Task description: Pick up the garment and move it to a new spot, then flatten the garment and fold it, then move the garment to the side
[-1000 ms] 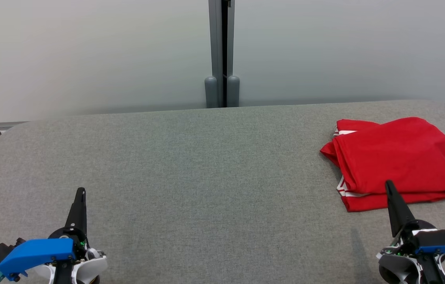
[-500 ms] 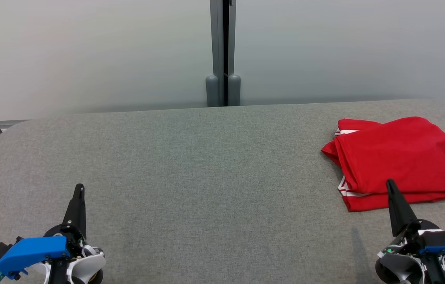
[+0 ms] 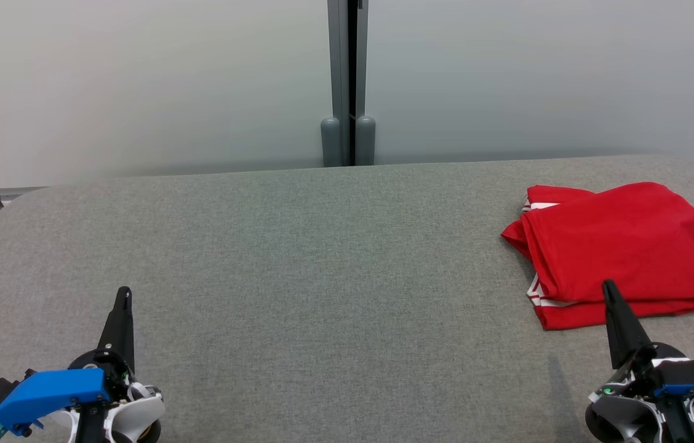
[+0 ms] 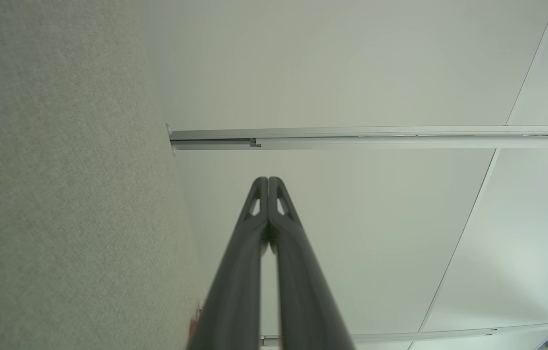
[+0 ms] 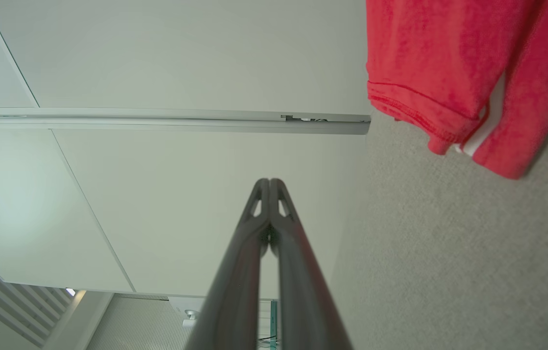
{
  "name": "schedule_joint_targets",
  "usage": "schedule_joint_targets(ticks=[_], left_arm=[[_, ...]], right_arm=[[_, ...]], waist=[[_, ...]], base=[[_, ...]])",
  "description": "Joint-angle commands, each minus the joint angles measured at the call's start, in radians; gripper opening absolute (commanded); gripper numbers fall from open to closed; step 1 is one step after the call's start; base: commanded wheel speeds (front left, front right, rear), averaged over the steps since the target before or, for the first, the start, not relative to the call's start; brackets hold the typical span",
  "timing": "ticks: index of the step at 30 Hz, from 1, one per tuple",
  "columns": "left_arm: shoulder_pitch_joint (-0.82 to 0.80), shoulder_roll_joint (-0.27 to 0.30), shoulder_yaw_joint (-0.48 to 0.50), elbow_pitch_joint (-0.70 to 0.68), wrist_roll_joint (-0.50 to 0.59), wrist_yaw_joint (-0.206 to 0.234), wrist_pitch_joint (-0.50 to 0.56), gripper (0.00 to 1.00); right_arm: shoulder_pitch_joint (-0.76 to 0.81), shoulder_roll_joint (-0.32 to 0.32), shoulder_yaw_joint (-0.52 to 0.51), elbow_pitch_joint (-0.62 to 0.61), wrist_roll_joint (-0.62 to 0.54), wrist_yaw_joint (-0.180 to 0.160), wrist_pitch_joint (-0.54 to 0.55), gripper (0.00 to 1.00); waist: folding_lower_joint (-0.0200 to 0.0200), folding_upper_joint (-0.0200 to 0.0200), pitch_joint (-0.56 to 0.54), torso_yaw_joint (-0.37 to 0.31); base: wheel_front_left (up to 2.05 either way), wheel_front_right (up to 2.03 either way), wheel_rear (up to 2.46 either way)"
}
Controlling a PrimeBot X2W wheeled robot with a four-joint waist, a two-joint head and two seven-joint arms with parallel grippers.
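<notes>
1. Over the last second almost nothing has changed. The whole head view has slid a touch sideways, which reads as the camera settling, and the red garment [image 3: 618,246] lies where it lay, in the same folds.
2. The left gripper [image 3: 123,293] has eased slightly forward and has since held still. The right gripper [image 3: 608,286] has not visibly moved.
3. Both claws are pressed fully closed, fingertip against fingertip, and hold nothing. Both wrist views show the tips meeting against the pale wall panels.
4. The garment is a rough folded rectangle with white stripes showing at its left and near edges, lying flat on the grey padded table [image 3: 322,277].
5. In the head view the right gripper's tip overlaps the garment's near edge. From the right wrist view the cloth sits off to one side of the fingers, so it seems free of them.
6. The left gripper is well apart from the garment, far to its left and nearer the robot.
7. Judged from this, the stillness and the tidy fold off to one side fit a task that is finished or nearly so, with both arms at rest.
8. On edges, the garment's right side lies near the table's rounded right edge, and its far side is not far from the table's back edge.
9. Open room lies left of the garment, a wide bare stretch of table, and any further slide would be safest that way.
</notes>
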Motion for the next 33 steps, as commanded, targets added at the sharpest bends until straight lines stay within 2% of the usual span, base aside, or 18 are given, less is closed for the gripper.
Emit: schedule_joint_targets(ticks=[1,33], left_arm=[[-0.009,-0.001,0.002,-0.003,-0.003,-0.004,0.004,0.0],[-0.009,-0.001,0.002,-0.004,-0.004,-0.004,0.004,0.0]], right_arm=[[0.012,0.002,-0.002,-0.004,0.002,0.0,0.004,0.0],[0.012,0.001,-0.002,-0.004,0.003,0.0,0.004,0.0]], waist=[[-0.0001,0.0,0.0,0.0],[-0.0001,0.0,0.0,0.0]], base=[[0.0,0.0,0.0],[0.0,0.0,0.0]])
